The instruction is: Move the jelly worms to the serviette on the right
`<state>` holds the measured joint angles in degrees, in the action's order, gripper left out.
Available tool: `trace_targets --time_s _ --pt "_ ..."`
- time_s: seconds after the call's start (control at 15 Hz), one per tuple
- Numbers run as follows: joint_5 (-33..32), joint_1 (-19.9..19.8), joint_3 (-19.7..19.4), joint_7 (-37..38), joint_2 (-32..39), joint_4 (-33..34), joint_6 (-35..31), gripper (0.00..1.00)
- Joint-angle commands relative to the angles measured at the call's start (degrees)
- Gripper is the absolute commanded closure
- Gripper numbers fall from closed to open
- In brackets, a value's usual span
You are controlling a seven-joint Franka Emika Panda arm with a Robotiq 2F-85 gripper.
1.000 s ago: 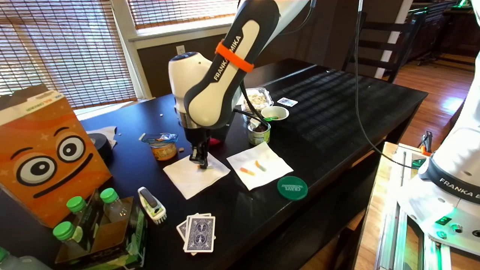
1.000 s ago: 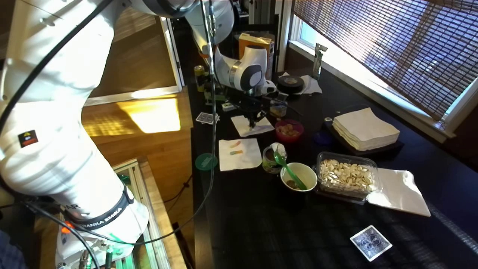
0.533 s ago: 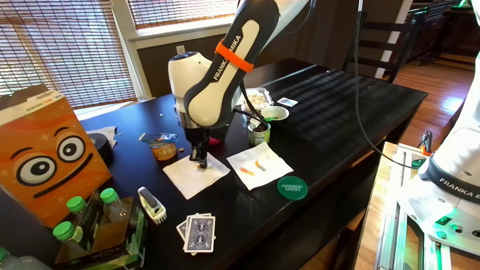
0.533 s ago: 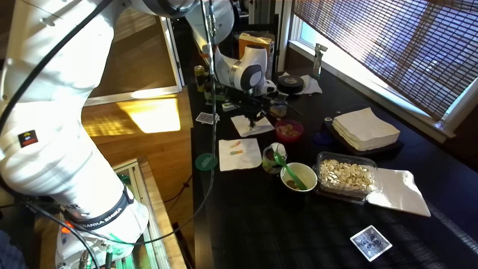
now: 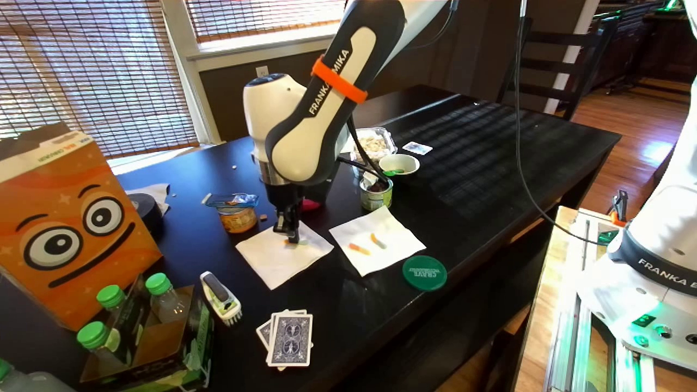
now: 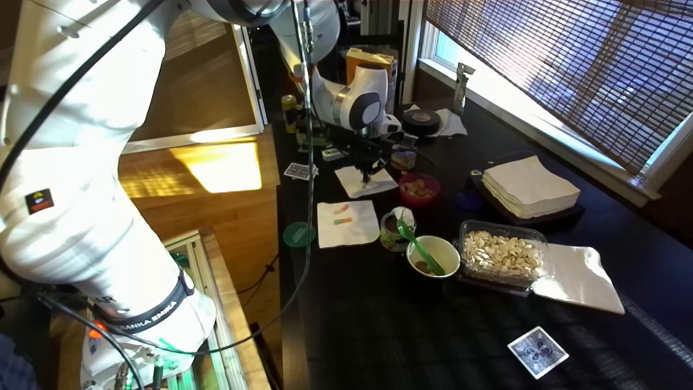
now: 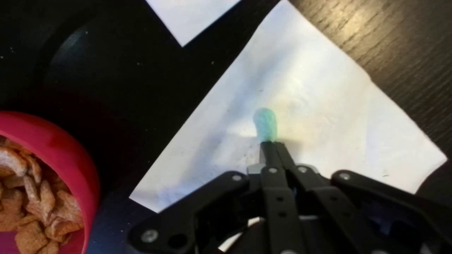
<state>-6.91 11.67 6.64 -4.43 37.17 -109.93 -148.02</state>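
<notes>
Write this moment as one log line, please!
gripper: shut, at worm; worm: on napkin; other napkin: two worms; grip: unclear

Directly below the hand (image 7: 272, 144), clearance over the napkin (image 7: 332, 116) is slight, contact unclear; a jelly worm (image 7: 266, 124) shows right at its tips. Past a bare strip of surface (image 5: 332, 262) lies the flat serviette (image 5: 384, 261), the low path there from the hand open. Two more jelly worms (image 6: 342, 221) take up its side nearer the hand. A pink bowl (image 7: 77, 165) blocks the hand's left in the wrist view; in an exterior view, an orange container (image 5: 238, 221) stands left of the hand. A labelled can (image 6: 394, 238) rises just beside the serviette's corner.
</notes>
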Motion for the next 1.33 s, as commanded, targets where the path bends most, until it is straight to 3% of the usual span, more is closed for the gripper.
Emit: trace_targets --time_s 0.0,0.67,1.27 --pt "0.88 -1.3 1.33 -1.59 -0.05 0.85 0.82 0.99" --pt "1.23 -1.21 1.33 0.87 -6.32 -3.15 0.67 1.0" --pt "0.64 -0.55 -0.59 8.12 -18.33 -17.66 1.0 1.0"
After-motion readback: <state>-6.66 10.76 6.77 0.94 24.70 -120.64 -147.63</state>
